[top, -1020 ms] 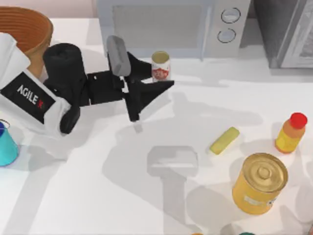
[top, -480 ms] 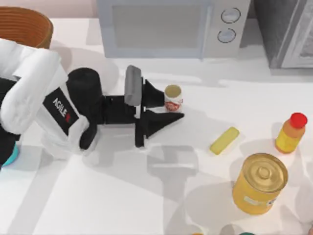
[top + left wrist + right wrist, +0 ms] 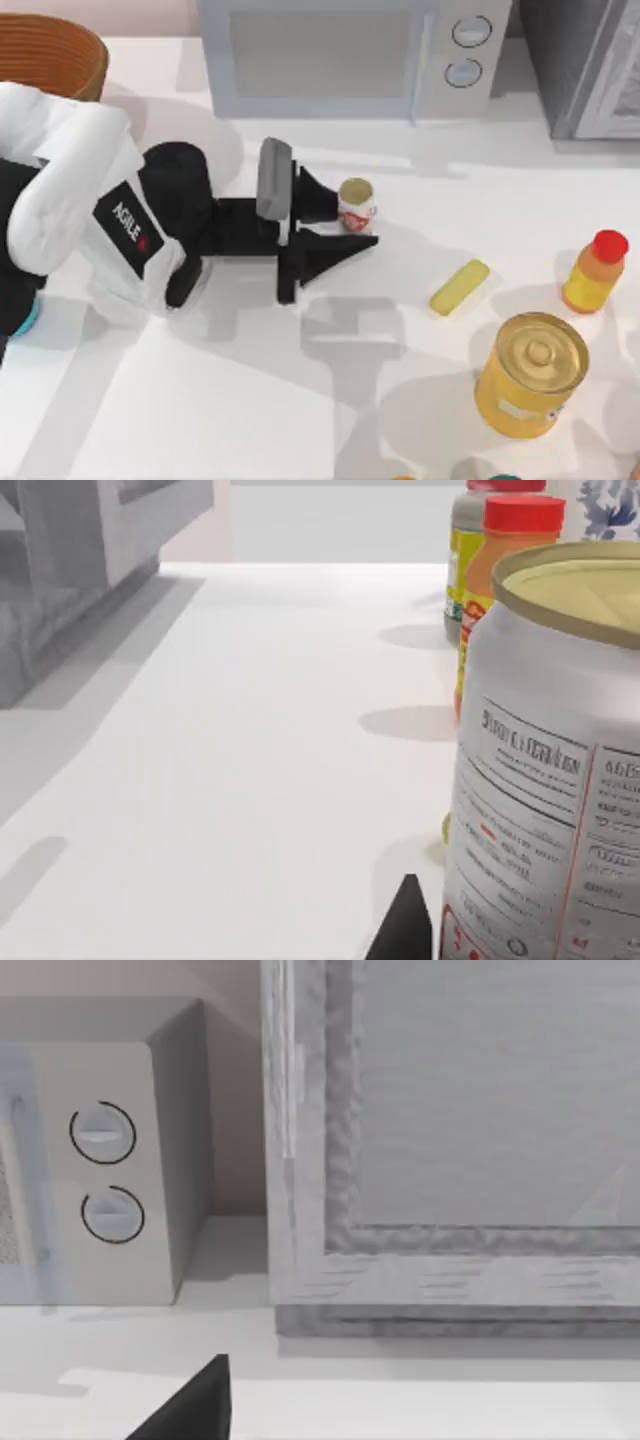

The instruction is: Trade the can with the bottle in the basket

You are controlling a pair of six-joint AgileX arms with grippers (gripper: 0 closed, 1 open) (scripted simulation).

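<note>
The can (image 3: 356, 203), small and white with a red mark and a tan top, stands upright between the black fingers of my left gripper (image 3: 352, 222), which is shut on it in front of the microwave. Seen from the left wrist, the can (image 3: 545, 780) looms close beside a dark fingertip (image 3: 405, 928). The basket (image 3: 50, 45), brown and woven, sits at the back left corner. A teal sliver of a cup (image 3: 33, 313) peeks out at the left edge, mostly hidden behind my left arm. My right arm is parked, its wrist camera facing the microwave.
A microwave (image 3: 340, 55) and a grey appliance (image 3: 590, 60) line the back. At the right stand a big yellow can (image 3: 530, 375) and an orange bottle with a red cap (image 3: 595, 270). A yellow bar (image 3: 459, 286) lies between them and the small can.
My left gripper carried the can from just in front of the microwave toward the table's middle and right. Over the last half second it barely shifted.
</note>
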